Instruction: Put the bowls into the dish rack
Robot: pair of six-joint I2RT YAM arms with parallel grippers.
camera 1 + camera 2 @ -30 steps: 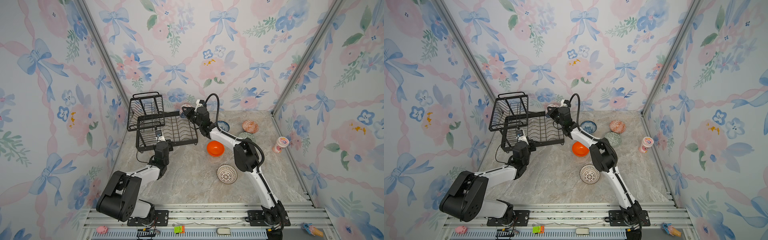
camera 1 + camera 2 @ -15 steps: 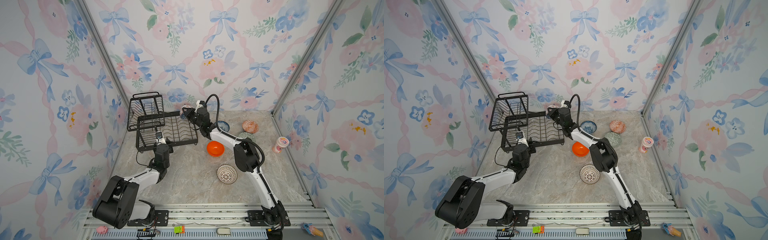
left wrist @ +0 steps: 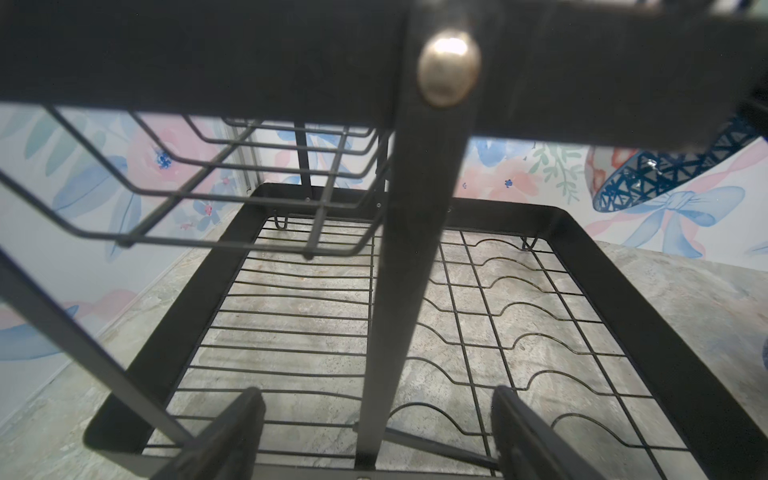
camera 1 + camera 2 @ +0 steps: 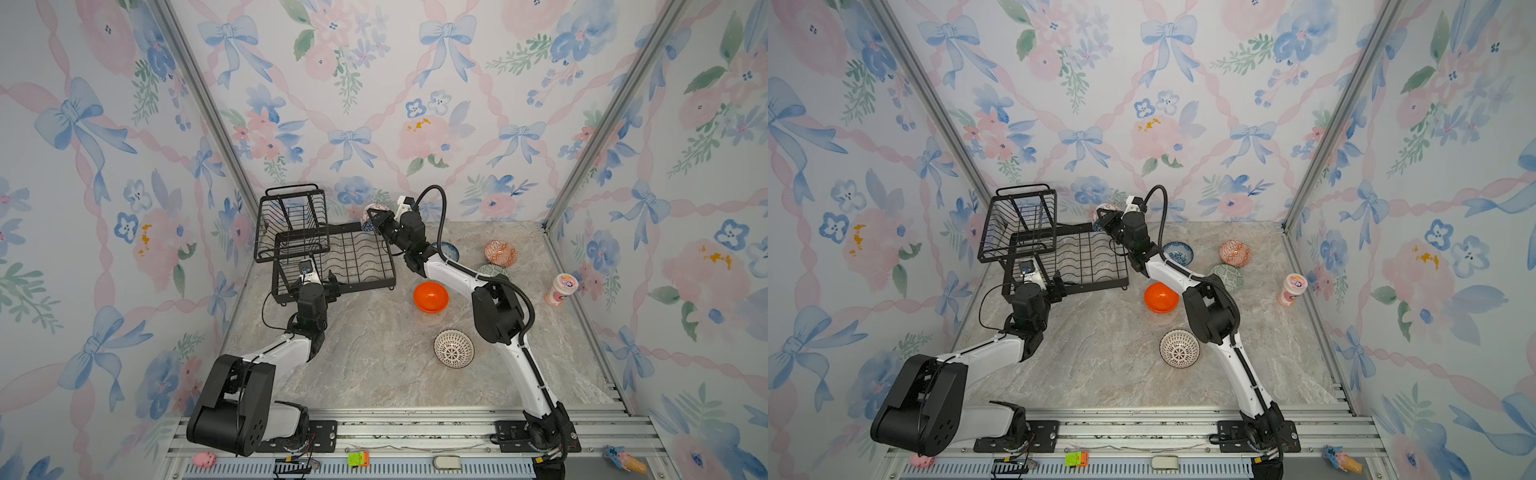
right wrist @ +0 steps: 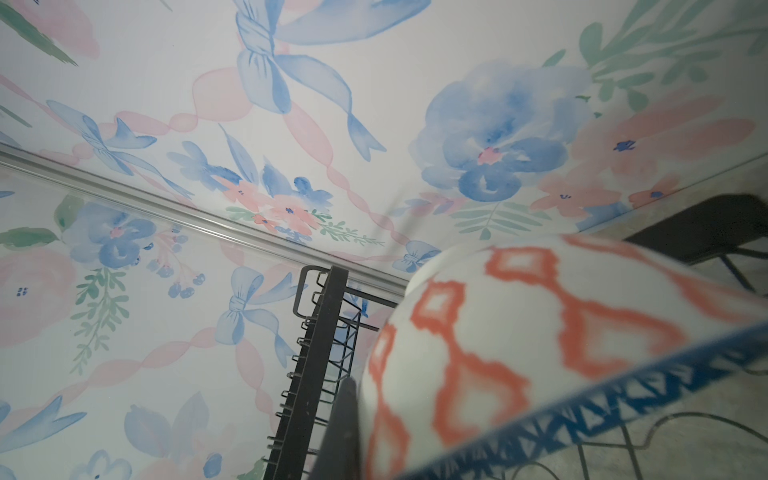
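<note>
Marble-look tabletop: nearest, the white radial-line bowl, then the plain orange bowl, both standing outside the dish rack. Left gripper spread wide, straddling the rack's near upright post, holding nothing. Further back, right of the rack, are the pale green bowl, blue floral bowl and orange-patterned bowl. Farthest, the right gripper is clamped on the blue-rimmed bowl, tilted over the rack's far right corner.
</note>
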